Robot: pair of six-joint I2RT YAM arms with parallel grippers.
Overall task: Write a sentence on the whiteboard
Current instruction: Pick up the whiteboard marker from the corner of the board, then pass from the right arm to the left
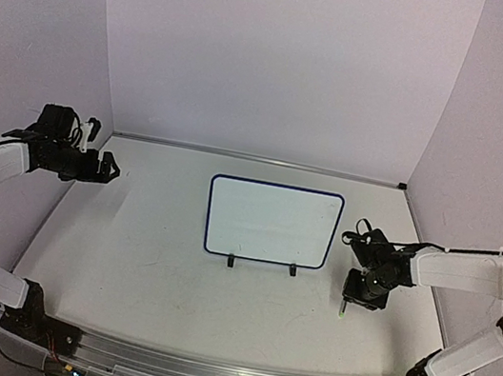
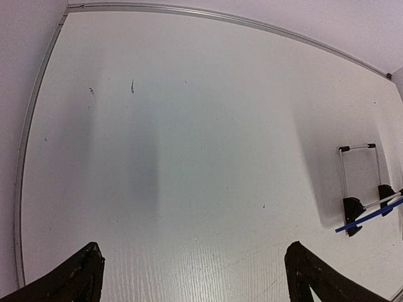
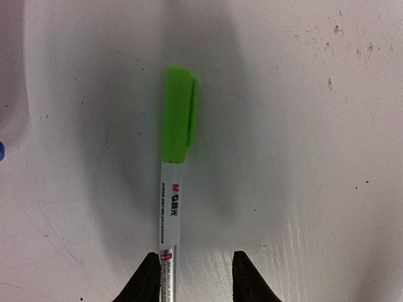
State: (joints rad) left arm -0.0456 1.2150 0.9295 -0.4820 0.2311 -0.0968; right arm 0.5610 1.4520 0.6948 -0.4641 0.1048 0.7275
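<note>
Item: my right claw (image 3: 196, 259), unclenched, straddles capped green marker (image 3: 171, 189) off-centre; hazard: closing may shove it askew.

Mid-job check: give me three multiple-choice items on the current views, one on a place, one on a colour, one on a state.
1. Where is the white marker pen?
A. Lying on the white table, between the right jaws.
B. Standing on its cap.
C. In the left jaws.
2. Its cap colour?
A. Red.
B. Black.
C. Lime green.
3. The left jaws are:
A. Shut on the pen.
B. Wide open, empty.
C. Shut, empty.
Key: 1A, the right wrist view shows it flat between them; 2C, the cap is bright green; 3B, only bare table shows between them.
</note>
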